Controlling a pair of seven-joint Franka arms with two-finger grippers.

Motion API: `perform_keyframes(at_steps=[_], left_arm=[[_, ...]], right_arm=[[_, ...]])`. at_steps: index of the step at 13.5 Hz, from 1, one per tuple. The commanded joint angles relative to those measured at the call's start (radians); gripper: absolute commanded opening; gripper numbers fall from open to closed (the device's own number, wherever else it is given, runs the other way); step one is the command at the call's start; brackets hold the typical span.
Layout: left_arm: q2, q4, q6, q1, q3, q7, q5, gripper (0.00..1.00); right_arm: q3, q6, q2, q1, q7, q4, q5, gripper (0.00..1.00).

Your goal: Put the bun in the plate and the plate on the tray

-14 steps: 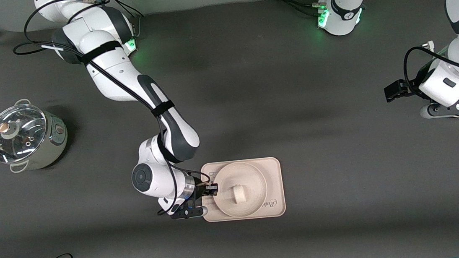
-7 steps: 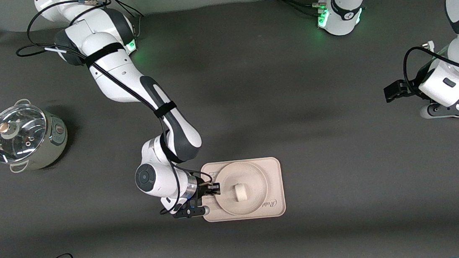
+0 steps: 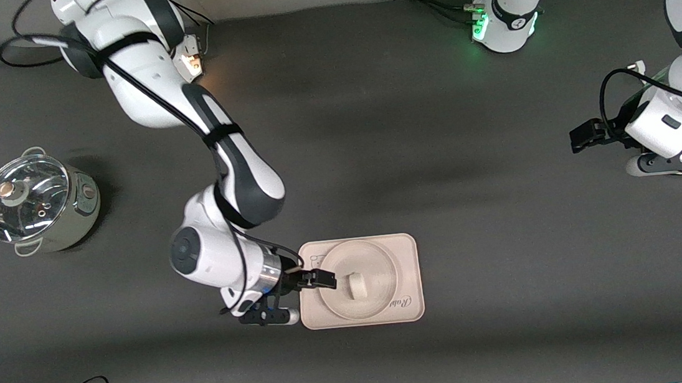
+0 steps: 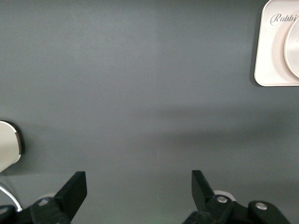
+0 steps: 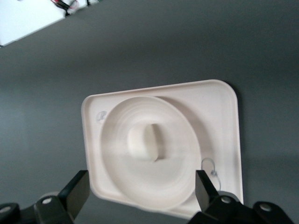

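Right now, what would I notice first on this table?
The small white bun sitting in the round cream plate, which rests on the cream rectangular tray. The right gripper hangs open over the plate's rim. A steel pot with a glass lid stands toward the right arm's end.

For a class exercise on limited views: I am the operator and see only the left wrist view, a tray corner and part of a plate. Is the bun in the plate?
Observer: Yes, the bun lies in the plate.
Operator: Is the plate fully on the tray?
Observer: Yes, it sits on the tray, partly covering the lettering.
Operator: Where is the right pincer?
Observer: The right pincer is open over the plate's rim, at the tray's end toward the right arm.
Operator: Anything else on the table?
Observer: A lidded pot stands at the right arm's end.
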Motion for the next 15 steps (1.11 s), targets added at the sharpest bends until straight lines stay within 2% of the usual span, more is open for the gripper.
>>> perform_keyframes(at_steps=[1,2,5,7,8,11,14,15], left_arm=[[-0.032,0.004,-0.015,-0.012,0.011,0.021,0.028,1.0],[-0.035,0.018,-0.03,-0.012,0.014,0.021,0.05,1.0],[-0.03,0.04,-0.024,-0.01,0.016,0.01,0.059,1.0],[-0.027,0.061,-0.029,-0.009,0.018,0.006,0.076,1.0],[-0.027,0.063,-0.032,-0.012,0.016,0.006,0.076,1.0],[-0.024,0.063,-0.033,-0.01,0.016,0.024,0.077,1.0],[-0.024,0.063,-0.035,-0.009,0.018,0.024,0.076,1.0],[-0.024,0.061,-0.036,-0.009,0.018,0.024,0.076,1.0]], right_arm=[[0.001,-0.059,-0.307,-0.002,0.025,-0.291,-0.157,1.0],[0.001,-0.124,-0.388,-0.007,0.026,-0.333,-0.238,1.0],[-0.001,-0.425,-0.599,-0.079,0.023,-0.373,-0.303,1.0],[0.002,-0.577,-0.714,-0.134,0.011,-0.384,-0.429,1.0],[0.004,-0.644,-0.755,-0.177,-0.006,-0.384,-0.464,1.0],[-0.004,-0.702,-0.814,-0.309,-0.217,-0.385,-0.518,1.0],[-0.073,-0.7,-0.825,-0.337,-0.291,-0.385,-0.563,1.0],[-0.078,-0.702,-0.825,-0.335,-0.29,-0.385,-0.578,1.0]])
